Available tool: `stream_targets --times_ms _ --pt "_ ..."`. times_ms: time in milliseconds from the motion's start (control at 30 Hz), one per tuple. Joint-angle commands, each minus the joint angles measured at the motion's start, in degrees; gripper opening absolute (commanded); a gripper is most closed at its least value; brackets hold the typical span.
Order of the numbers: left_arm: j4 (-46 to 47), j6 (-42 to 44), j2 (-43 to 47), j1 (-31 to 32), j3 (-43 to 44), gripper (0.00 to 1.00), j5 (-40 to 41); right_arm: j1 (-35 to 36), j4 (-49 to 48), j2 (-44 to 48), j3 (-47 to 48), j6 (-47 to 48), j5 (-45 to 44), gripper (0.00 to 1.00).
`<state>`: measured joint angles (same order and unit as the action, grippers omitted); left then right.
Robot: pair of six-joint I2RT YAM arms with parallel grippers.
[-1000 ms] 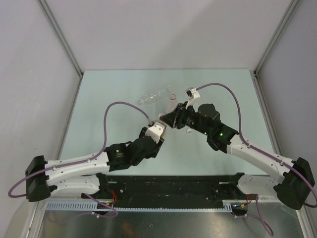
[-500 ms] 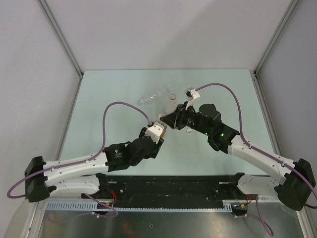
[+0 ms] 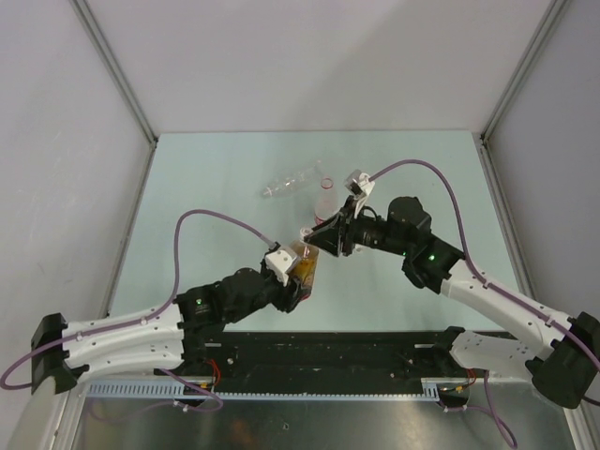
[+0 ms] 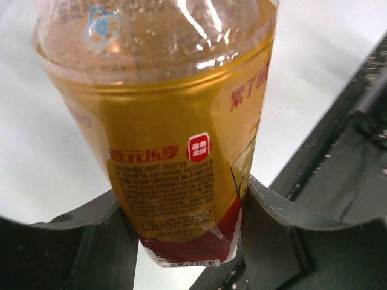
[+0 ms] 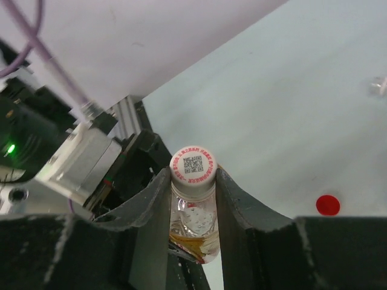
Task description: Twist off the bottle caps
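My left gripper (image 4: 181, 226) is shut on the lower body of the amber bottle (image 4: 175, 139), which it holds tilted above the table (image 3: 187, 187). In the top view the bottle (image 3: 306, 260) sits between the two wrists. My right gripper (image 5: 193, 179) is shut on that bottle's white cap (image 5: 193, 163), printed with a red ring and a code, one finger on each side. A loose red cap (image 5: 328, 205) lies on the table. The clear crinkled bottle (image 3: 291, 181) lies on its side farther back. The red-banded bottle (image 3: 324, 197) stands beside it.
Grey walls close the table at the back and both sides. A black rail (image 3: 328, 352) runs along the near edge under the arms. Purple cables (image 3: 211, 220) loop over both arms. A small pale object (image 5: 378, 86) lies far off on the table.
The left gripper has moved slightly toward the near edge, with the amber bottle in it. The right gripper followed and closed a little tighter on the cap.
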<state>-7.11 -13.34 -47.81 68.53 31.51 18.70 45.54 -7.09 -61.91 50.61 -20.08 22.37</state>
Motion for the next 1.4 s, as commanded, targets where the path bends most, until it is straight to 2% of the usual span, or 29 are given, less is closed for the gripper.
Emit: stream_targets --times_ms 0,100,267,500,800,1133,1233,1367 --pt "14.9 4.9 5.3 -0.2 -4.0 0.0 -15.1 -1.5 0.3 2.0 2.3 6.0 13.2 0.0" --pt "19.8 6.7 8.0 -0.5 -6.2 0.0 -24.7 -2.6 0.3 2.4 2.3 8.1 20.4 0.0" --pt "22.9 7.9 9.6 -0.7 -6.8 0.0 -37.4 -3.7 -2.1 2.4 2.3 9.1 32.3 0.0" --pt "27.0 7.8 11.1 -0.7 -7.0 0.0 -52.3 -4.1 -5.3 2.8 2.3 8.9 42.3 0.0" --pt "28.1 6.8 12.3 -0.7 -7.8 0.0 -60.5 -4.9 -13.5 2.9 2.3 4.0 47.7 0.0" --pt "28.3 7.6 7.5 -1.3 -6.1 0.0 -67.5 -5.5 -20.9 4.3 2.4 -1.4 51.4 0.01" --pt "28.2 7.6 6.8 -1.9 -5.6 0.0 -66.0 -5.7 -18.4 4.9 2.4 -0.2 49.8 0.1" --pt "28.2 7.1 7.6 -2.7 -6.4 0.0 -59.8 -6.6 -13.8 5.4 2.4 2.1 45.0 0.42"
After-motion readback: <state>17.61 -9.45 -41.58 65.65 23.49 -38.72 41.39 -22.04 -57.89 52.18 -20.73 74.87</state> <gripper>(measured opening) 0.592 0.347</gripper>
